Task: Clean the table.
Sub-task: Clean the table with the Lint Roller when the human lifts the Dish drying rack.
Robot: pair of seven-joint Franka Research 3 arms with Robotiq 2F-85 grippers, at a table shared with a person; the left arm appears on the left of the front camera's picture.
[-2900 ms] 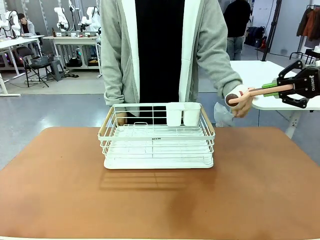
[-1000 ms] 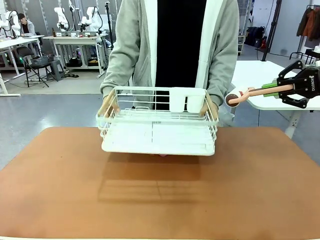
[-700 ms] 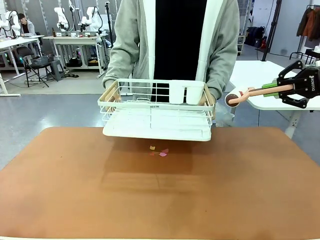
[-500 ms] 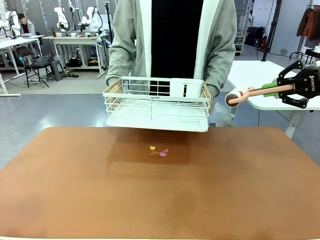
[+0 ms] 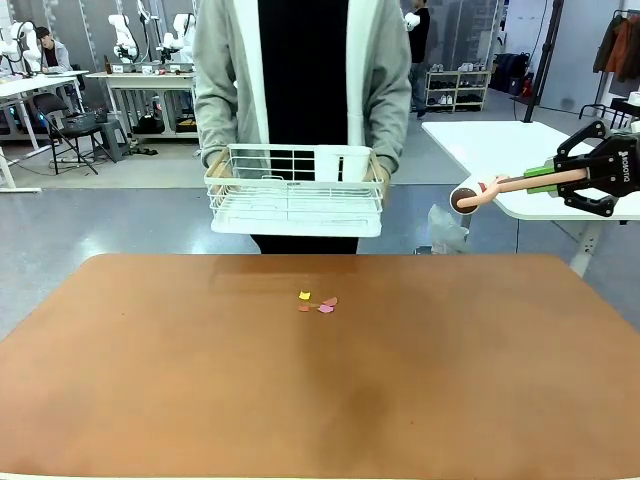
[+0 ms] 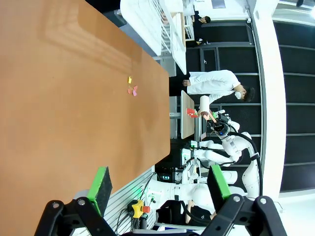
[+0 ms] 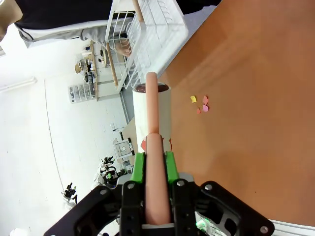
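Note:
On the reddish-brown table [image 5: 450,380], a few small paper scraps [image 5: 316,303] in yellow, pink and red lie near the far middle. My right gripper [image 5: 545,177] hangs off the table's far right corner, shut on the pink handle of a lint roller [image 5: 497,186] whose white roll points left. Along the right wrist view, the gripper [image 7: 154,162] clamps the roller [image 7: 152,115], with the scraps [image 7: 201,104] beyond it. My left gripper [image 6: 160,182] is open over bare table, and the scraps [image 6: 132,88] lie farther off.
A person at the far side holds a white wire dish rack [image 5: 295,190] in both hands, in the air beyond the table's far edge. A white-topped table [image 5: 500,140] stands behind my right gripper.
The person has lifted the dish rack off the table and drawn it back and up, uncovering the paper scraps beneath it. My right gripper has stayed still with the roller.

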